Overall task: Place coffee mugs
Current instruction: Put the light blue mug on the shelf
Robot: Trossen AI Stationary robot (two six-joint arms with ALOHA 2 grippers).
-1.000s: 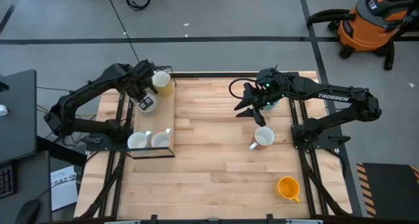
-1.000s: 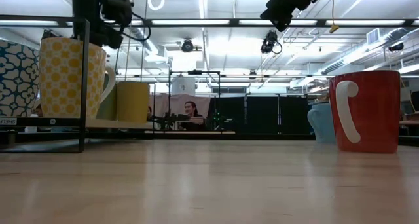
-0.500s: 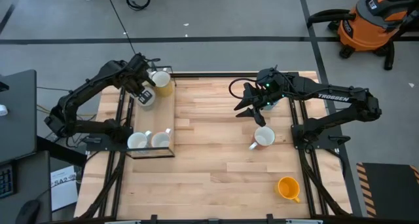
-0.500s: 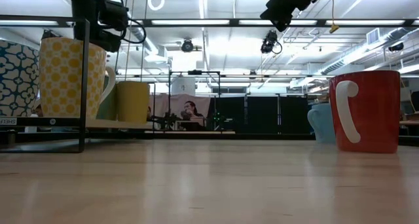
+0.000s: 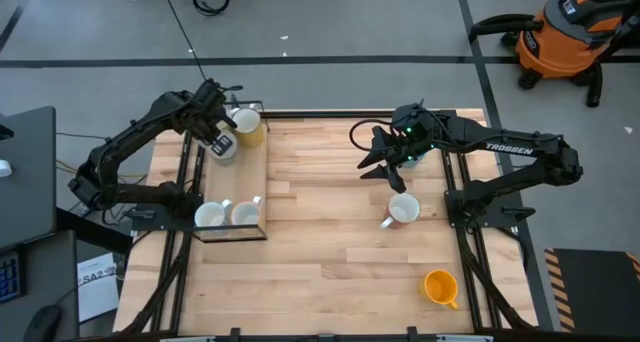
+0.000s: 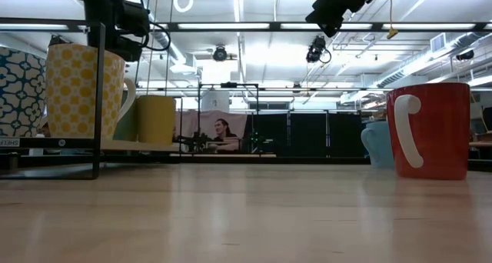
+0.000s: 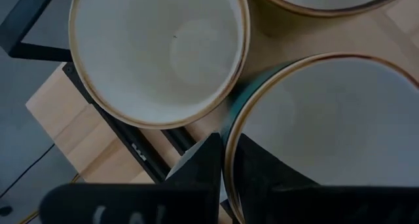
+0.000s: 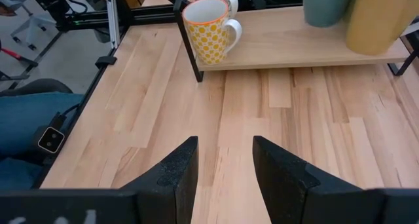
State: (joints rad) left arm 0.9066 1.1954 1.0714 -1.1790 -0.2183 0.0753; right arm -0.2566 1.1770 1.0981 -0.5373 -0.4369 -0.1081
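Five upright mugs stand on the left rack, one white-rimmed mug mid-table, an orange mug near the front right.

Wooden bench: low shelf along left edge; red mug right of centre; orange mug near right front corner.

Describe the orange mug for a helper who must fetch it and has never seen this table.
Start at the wooden table seen from above, and go to the corner on the right arm's side, nearest the viewer and farthest from the rack. The orange mug sits there alone, well apart from the white-rimmed mug mid-table; it is the only solid orange one.
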